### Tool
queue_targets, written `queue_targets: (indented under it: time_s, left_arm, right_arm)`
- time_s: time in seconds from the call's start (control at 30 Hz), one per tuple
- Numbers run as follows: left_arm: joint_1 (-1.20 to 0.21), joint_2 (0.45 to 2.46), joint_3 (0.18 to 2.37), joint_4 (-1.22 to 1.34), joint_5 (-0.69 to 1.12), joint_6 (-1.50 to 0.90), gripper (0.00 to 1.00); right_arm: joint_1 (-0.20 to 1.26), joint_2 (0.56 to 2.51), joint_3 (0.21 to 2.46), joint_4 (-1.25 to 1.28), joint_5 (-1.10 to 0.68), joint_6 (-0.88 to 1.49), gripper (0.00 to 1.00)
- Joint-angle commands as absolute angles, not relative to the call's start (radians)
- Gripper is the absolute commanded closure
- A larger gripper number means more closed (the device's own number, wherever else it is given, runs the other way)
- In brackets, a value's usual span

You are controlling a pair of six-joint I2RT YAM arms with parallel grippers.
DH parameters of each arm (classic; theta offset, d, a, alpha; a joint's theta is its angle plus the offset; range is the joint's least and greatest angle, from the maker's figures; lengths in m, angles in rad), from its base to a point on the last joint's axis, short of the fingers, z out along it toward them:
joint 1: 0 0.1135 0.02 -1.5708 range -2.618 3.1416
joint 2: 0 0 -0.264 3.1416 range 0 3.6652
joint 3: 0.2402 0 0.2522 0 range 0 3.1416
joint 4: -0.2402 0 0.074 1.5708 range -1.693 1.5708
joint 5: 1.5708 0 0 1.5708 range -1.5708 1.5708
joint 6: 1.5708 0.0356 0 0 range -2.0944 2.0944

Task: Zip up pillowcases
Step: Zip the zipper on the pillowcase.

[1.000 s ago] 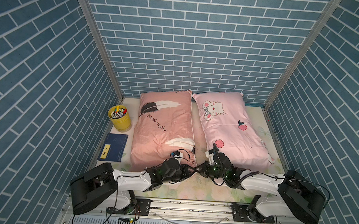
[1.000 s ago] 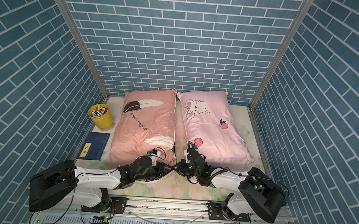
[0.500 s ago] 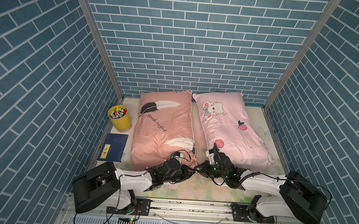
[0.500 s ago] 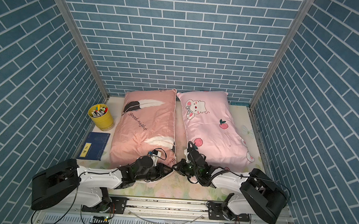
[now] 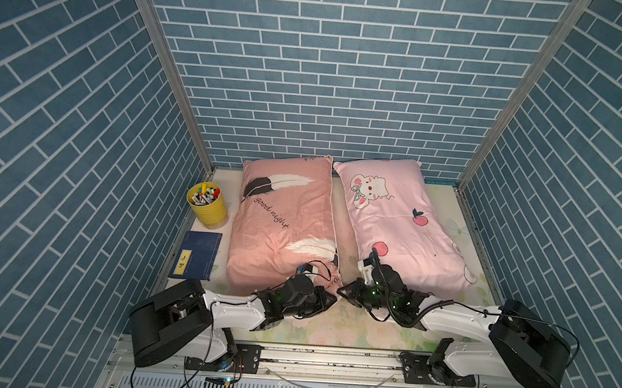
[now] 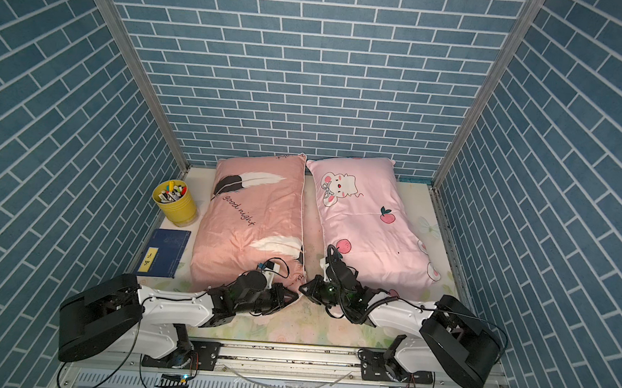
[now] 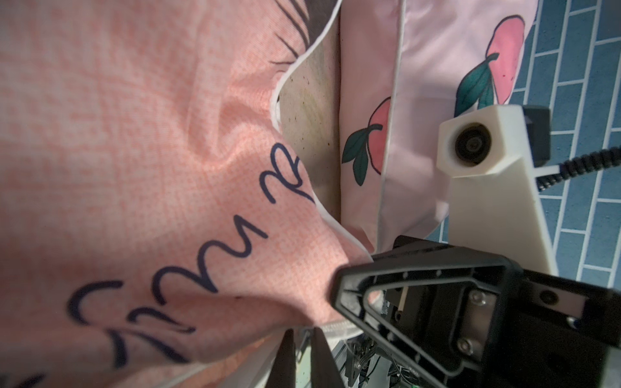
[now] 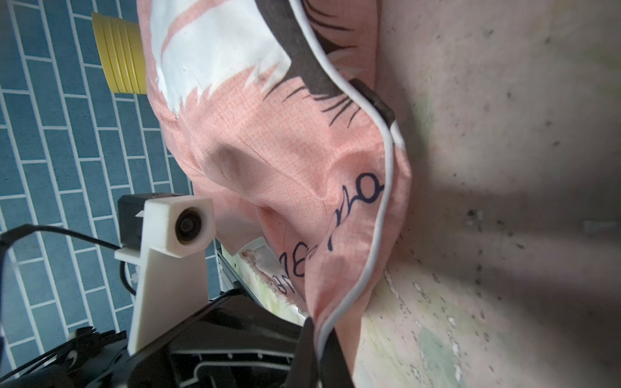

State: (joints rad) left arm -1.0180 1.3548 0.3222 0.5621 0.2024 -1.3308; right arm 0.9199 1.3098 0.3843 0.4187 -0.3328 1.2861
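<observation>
Two pillowcases lie side by side, a salmon-pink one with feathers and "good night", and a light-pink one with a bunny and peaches. Both grippers meet at the salmon case's near right corner. My right gripper is shut on that corner's white-piped fabric. My left gripper faces it, its tips at the end of the pale zipper tape. A slit remains between its jaws, and I cannot make out whether anything is pinched there. In a top view the left gripper and right gripper almost touch.
A yellow cup of markers and a dark blue booklet sit left of the salmon pillowcase. Blue brick walls close in three sides. A floral mat covers the table in front, with the metal rail on the near side of it.
The left gripper's jaws have narrowed to a slit at the zipper end. Both arms have stayed at the salmon pillowcase's near corner, and the right gripper keeps its hold.
</observation>
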Motion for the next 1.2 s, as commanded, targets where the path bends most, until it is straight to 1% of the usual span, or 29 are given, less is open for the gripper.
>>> queue_targets:
  time_s: [0.0,0.23,0.47,0.67,0.93,1.17]
  left_arm:
    - [-1.025,1.355,0.34,0.562,0.184,-1.321,0.9]
    - [-1.025,1.358,0.345,0.559,0.187,-1.32,0.93]
    - [-1.024,1.355,0.361,0.521,0.197,-1.303,1.0]
    - [-1.025,1.321,0.381,0.42,0.197,-1.272,1.0]
    - [-1.025,1.238,0.414,0.219,0.169,-1.212,1.0]
    - [-1.025,1.188,0.416,0.13,0.154,-1.186,1.0]
  right_arm:
    - [0.917,1.288,0.361,0.407,-0.321,1.305,1.0]
    - [0.917,1.284,0.358,0.407,-0.321,1.306,1.0]
    - [0.916,1.273,0.363,0.393,-0.313,1.302,1.0]
    - [0.908,1.227,0.366,0.335,-0.282,1.285,1.0]
    - [0.879,1.157,0.375,0.247,-0.249,1.251,1.0]
    - [0.862,1.142,0.422,0.169,-0.249,1.185,1.0]
